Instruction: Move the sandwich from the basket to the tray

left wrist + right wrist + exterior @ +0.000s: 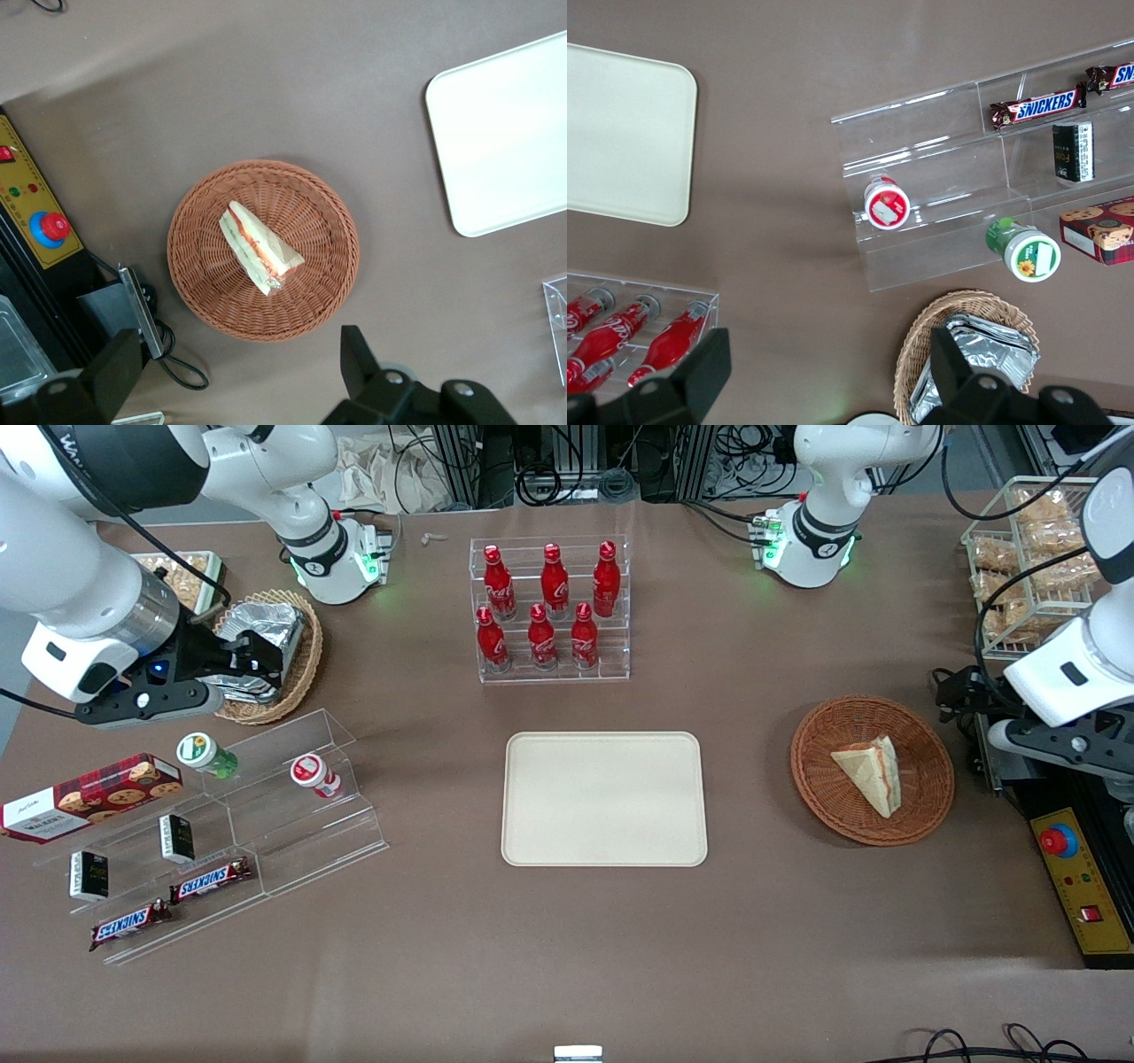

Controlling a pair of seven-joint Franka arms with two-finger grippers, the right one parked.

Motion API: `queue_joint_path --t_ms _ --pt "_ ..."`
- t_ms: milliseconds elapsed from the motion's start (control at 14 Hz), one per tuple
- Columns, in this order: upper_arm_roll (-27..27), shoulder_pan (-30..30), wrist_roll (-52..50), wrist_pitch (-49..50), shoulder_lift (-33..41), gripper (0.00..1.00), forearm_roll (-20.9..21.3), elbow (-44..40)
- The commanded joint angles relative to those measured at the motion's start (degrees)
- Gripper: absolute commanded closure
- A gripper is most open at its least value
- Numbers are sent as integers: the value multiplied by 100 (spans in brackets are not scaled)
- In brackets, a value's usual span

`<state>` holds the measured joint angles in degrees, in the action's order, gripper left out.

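The sandwich (870,772) is probably light and soft, its bread easily crushed and, if wrapped in film, a little slippery. A gentle pinch across the two flat bread faces near the middle of the wedge looks safest. It is a pale triangular wedge with a red and green filling stripe, lying in the reddish-brown wicker basket (921,815), well apart from the bare cream tray (604,798) on the desk. The tool (241,370) hangs above the basket's edge, fingers spread wide, holding nothing.

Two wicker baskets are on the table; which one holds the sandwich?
The reddish-brown basket at the working arm's end holds the sandwich. The tan basket holds silver foil packets instead. The open left pincer hovers above the reddish-brown one.
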<state>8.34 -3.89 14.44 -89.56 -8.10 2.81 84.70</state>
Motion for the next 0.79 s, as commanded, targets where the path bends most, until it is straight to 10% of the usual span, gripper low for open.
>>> queue_joint_path --t_ms 0,714 --pt "36 -15 85 184 -148 0 62 -295" --pt "27 -76 -238 167 -245 0 105 -428"
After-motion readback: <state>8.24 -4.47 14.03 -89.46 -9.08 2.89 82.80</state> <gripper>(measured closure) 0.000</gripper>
